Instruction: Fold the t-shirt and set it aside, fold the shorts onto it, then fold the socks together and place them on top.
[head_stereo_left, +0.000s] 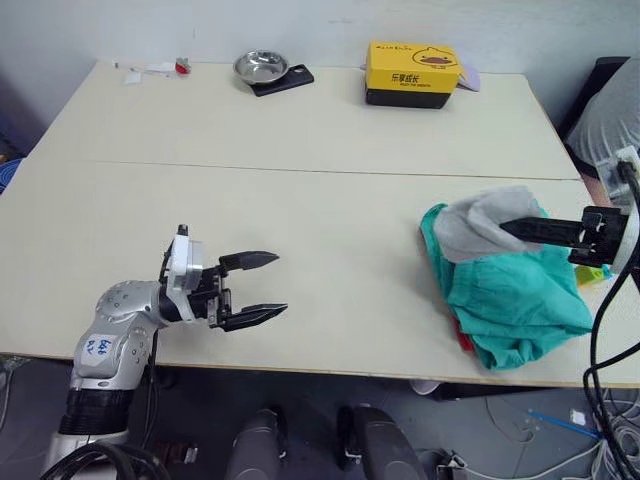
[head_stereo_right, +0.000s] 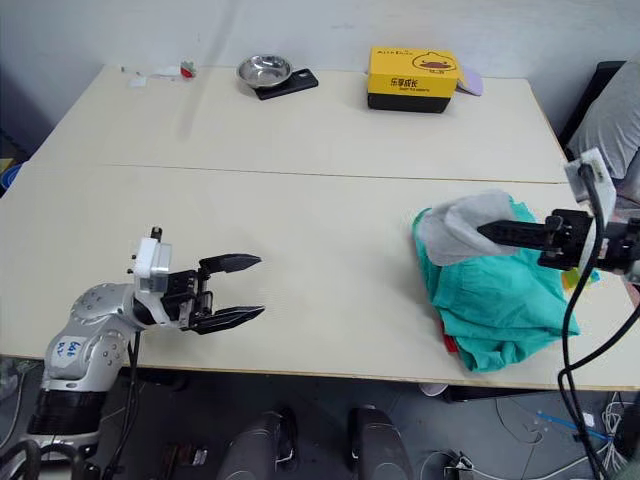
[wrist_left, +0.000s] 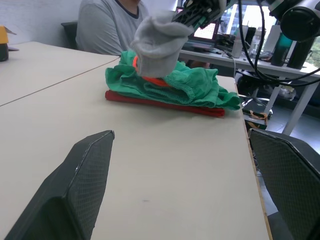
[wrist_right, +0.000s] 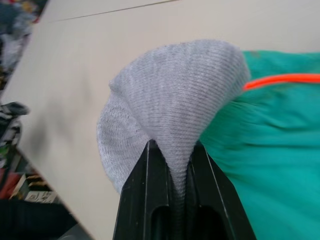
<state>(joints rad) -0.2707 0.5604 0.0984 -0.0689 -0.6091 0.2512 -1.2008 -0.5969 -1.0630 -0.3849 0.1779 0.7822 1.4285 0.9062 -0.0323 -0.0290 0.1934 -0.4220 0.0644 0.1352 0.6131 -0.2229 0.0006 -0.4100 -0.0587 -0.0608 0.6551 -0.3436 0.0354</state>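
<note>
Socks pinched in right pincer, grey bundle held just over shorts at right side of surface. Shorts lie crumpled on folded red t-shirt, red edge showing under green. Orange drawstring visible beside socks. Left pincer wide, holding nothing, near front edge, well apart from pile.

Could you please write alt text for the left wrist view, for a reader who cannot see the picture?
The right gripper holds grey socks above green shorts, which lie on a folded red t-shirt near the table edge. The left gripper's open black fingers frame the foreground, and a person in grey sits behind.
</note>
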